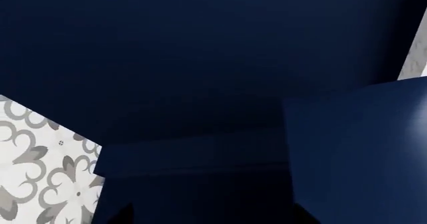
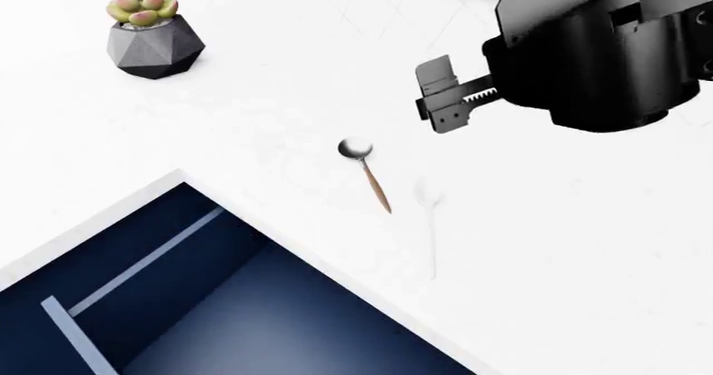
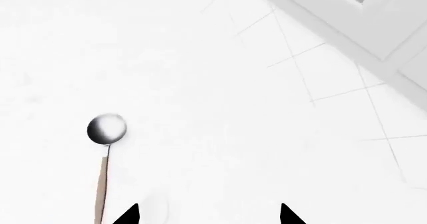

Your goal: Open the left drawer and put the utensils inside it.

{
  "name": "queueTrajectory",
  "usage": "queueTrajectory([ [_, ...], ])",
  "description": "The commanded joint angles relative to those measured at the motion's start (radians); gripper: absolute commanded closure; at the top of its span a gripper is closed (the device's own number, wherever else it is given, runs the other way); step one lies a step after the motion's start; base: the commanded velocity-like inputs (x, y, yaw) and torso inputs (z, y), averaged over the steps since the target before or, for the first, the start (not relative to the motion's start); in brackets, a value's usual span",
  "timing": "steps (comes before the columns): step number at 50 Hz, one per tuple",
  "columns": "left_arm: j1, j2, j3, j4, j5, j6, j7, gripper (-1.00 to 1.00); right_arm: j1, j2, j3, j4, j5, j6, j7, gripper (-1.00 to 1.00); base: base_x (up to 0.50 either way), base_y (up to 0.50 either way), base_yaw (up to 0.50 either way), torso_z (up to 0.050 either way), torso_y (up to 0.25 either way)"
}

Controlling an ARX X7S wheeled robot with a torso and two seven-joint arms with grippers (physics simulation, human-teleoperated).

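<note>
The left drawer (image 2: 179,308) stands pulled out at the lower left of the head view, navy inside with pale divider strips. On the white counter beside it lies the spoon (image 2: 366,174), metal bowl away from me, reddish-brown handle toward me. The pale fork (image 2: 429,225) lies just right of it, hard to make out. My right gripper (image 2: 429,99) hovers open above the counter, beyond the fork. In the right wrist view the spoon (image 3: 107,130) lies to one side of the open gripper (image 3: 208,216). My left gripper (image 1: 217,219) faces dark navy panels, tips apart and empty.
A succulent in a grey faceted pot (image 2: 153,32) stands at the counter's far left. A tiled wall and window frame (image 3: 347,29) rise behind the counter. Patterned floor tiles (image 1: 40,169) show beside the navy cabinet (image 1: 200,59) in the left wrist view.
</note>
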Motion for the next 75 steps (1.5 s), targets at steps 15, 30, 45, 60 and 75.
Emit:
queueTrajectory([
  [15, -0.061, -0.001, -0.525, -0.022, 0.571, -0.064, 0.058, -1.00, -0.081, 0.144, -0.115, -0.383, 0.424, -0.322, 0.272, -1.00, 0.00, 0.00, 0.00, 0.000, 0.000],
  [30, -0.073, -0.005, -0.661, -0.022, 0.710, -0.071, 0.076, -1.00, -0.206, 0.201, -0.095, -0.415, 0.303, -0.499, 0.206, -1.00, 0.00, 0.00, 0.00, 0.000, 0.000],
  [45, -0.080, -0.005, -0.709, -0.022, 0.762, -0.070, 0.079, -1.00, -0.240, 0.191, -0.125, -0.439, 0.280, -0.520, 0.191, -1.00, 0.00, 0.00, 0.00, 0.000, 0.000],
  [60, -0.082, -0.003, -0.721, -0.022, 0.779, -0.072, 0.080, -1.00, -0.323, 0.167, -0.140, -0.382, 0.166, -0.587, 0.127, -1.00, 0.00, 0.00, 0.00, 0.000, 0.000],
  [75, -0.083, -0.002, -0.725, -0.022, 0.784, -0.071, 0.077, -1.00, -0.417, 0.152, -0.132, -0.369, 0.101, -0.693, 0.092, -1.00, 0.00, 0.00, 0.00, 0.000, 0.000],
])
